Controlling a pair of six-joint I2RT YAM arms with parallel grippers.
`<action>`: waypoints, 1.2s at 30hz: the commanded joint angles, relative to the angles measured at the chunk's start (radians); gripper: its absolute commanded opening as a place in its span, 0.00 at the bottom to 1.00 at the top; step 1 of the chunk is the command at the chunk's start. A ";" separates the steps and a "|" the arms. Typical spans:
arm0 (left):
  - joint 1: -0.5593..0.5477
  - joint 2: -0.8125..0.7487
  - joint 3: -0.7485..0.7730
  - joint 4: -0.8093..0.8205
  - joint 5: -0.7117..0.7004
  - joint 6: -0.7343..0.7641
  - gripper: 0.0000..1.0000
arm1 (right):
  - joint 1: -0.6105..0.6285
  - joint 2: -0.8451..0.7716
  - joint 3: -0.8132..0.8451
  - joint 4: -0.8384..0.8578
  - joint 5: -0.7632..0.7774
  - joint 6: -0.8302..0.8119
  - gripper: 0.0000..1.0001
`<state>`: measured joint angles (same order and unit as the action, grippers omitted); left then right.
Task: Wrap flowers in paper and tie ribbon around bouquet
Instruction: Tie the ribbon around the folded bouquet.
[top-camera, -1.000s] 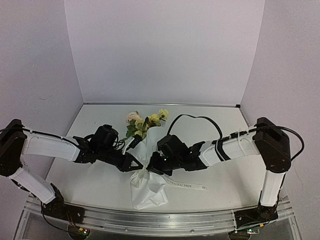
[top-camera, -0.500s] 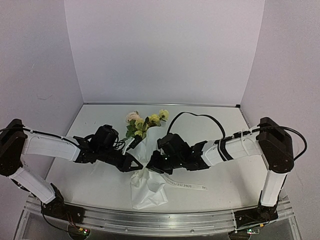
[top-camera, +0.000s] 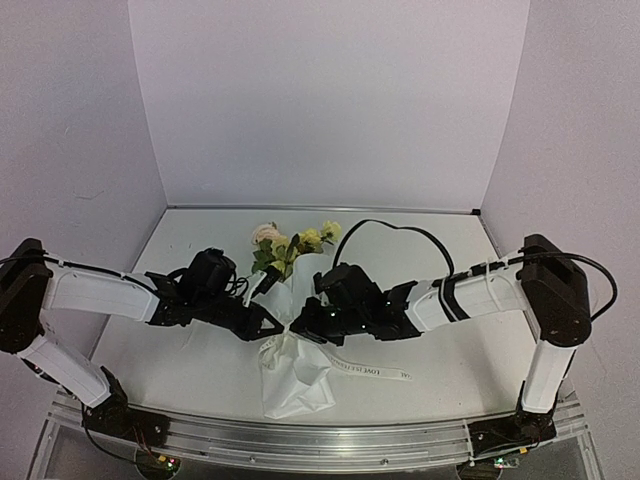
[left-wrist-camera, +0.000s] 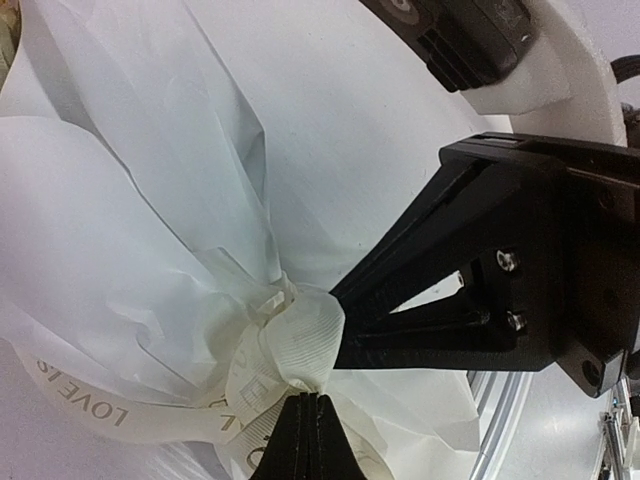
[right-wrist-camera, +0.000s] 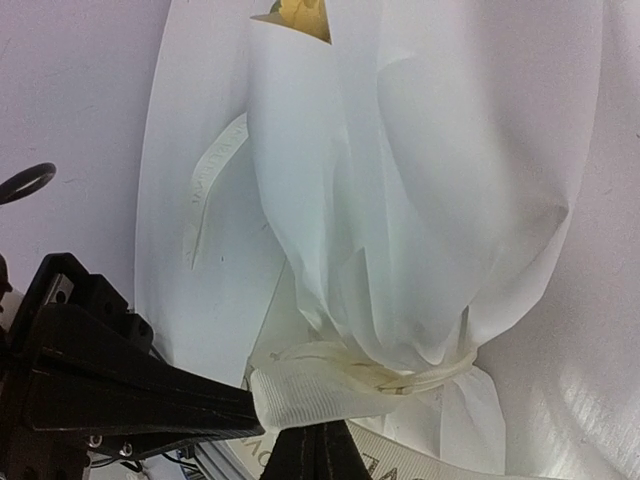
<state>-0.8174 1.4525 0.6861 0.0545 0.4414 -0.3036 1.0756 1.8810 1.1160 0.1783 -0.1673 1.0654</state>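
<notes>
The bouquet (top-camera: 288, 300) lies on the table: yellow and pink flowers (top-camera: 292, 243) stick out of a white paper (top-camera: 296, 378) cone. The off-white ribbon (left-wrist-camera: 298, 340) is cinched round the paper's (right-wrist-camera: 430, 180) narrow waist in a bunched knot. My left gripper (left-wrist-camera: 305, 402) is shut on the ribbon at the knot. My right gripper (right-wrist-camera: 320, 432) is shut on the wide ribbon (right-wrist-camera: 315, 392) loop from the other side. In the top view the left gripper (top-camera: 272, 326) and the right gripper (top-camera: 300, 330) meet tip to tip at the waist. A lettered ribbon tail (top-camera: 372, 372) trails to the right.
The right gripper (left-wrist-camera: 345, 325) fills the right of the left wrist view, and the left gripper (right-wrist-camera: 235, 412) lies at the lower left of the right wrist view. The table's metal front rail (top-camera: 320, 448) runs close below the paper's end. A black cable (top-camera: 390, 235) arches over the right arm.
The right arm has edged slightly left and toward the flowers, and its cable arches higher. The left arm has hardly moved. Both grippers stay shut on the ribbon.
</notes>
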 joint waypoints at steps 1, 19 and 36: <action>0.017 -0.040 0.033 0.056 -0.014 -0.053 0.00 | -0.006 -0.047 0.015 0.030 0.013 -0.016 0.00; 0.058 -0.005 0.061 0.128 0.042 -0.135 0.00 | 0.010 -0.051 0.068 -0.138 0.032 -0.046 0.00; 0.058 0.026 0.030 0.144 0.118 -0.114 0.00 | 0.012 0.003 0.185 -0.251 0.023 -0.101 0.00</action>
<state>-0.7609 1.5002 0.7140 0.1415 0.5309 -0.4278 1.0893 1.8698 1.2644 -0.0838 -0.1300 0.9882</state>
